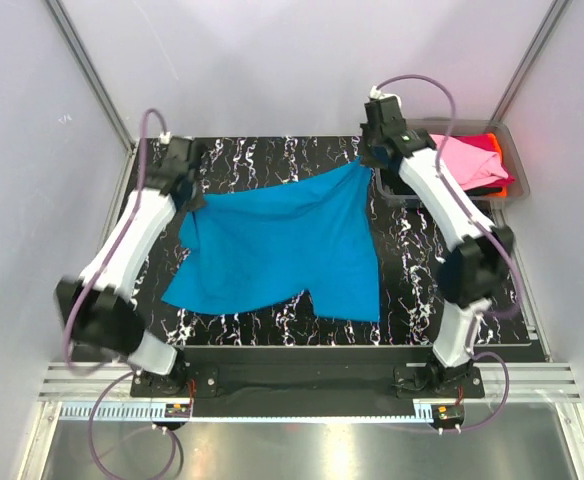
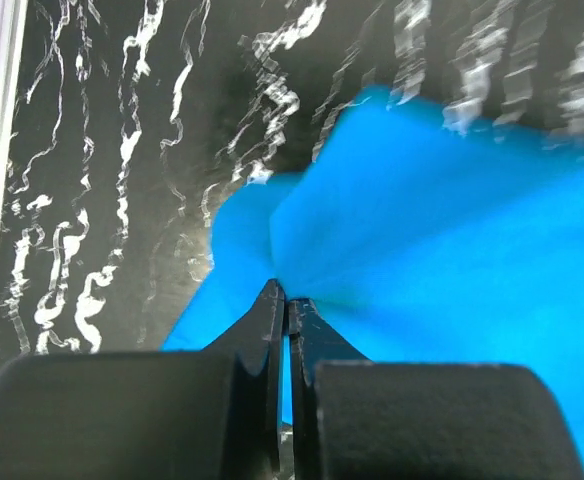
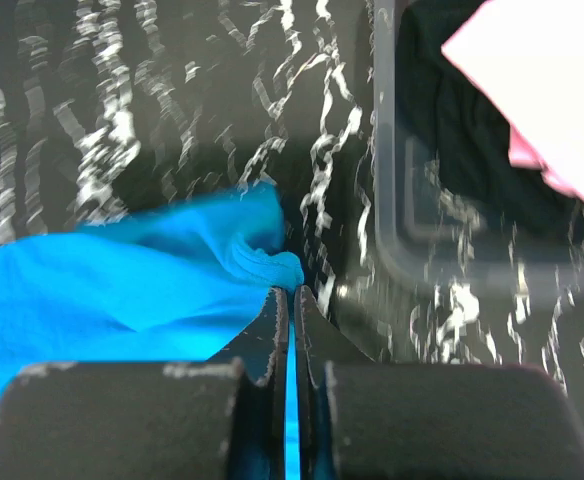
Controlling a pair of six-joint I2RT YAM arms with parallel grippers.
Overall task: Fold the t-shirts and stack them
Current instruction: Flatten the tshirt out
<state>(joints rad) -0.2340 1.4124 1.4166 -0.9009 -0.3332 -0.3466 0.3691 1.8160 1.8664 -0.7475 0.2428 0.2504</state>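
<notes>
The bright turquoise-blue cotton t-shirt (image 1: 282, 250) is held up over the middle of the black marbled counter (image 1: 252, 150). The left gripper (image 2: 282, 297) is clenched on its corner near the far left edge. The right gripper (image 3: 290, 295) pinches the other toward the far right corner (just beside the clear grey plastic bin (image 3: 384, 120) holding a light pink shirt (image 1: 467, 160)).

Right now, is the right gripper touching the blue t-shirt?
Touching. The right wrist view shows the right gripper shut on a corner of the blue t-shirt, with blue cloth showing inside the closed jaws.
</notes>
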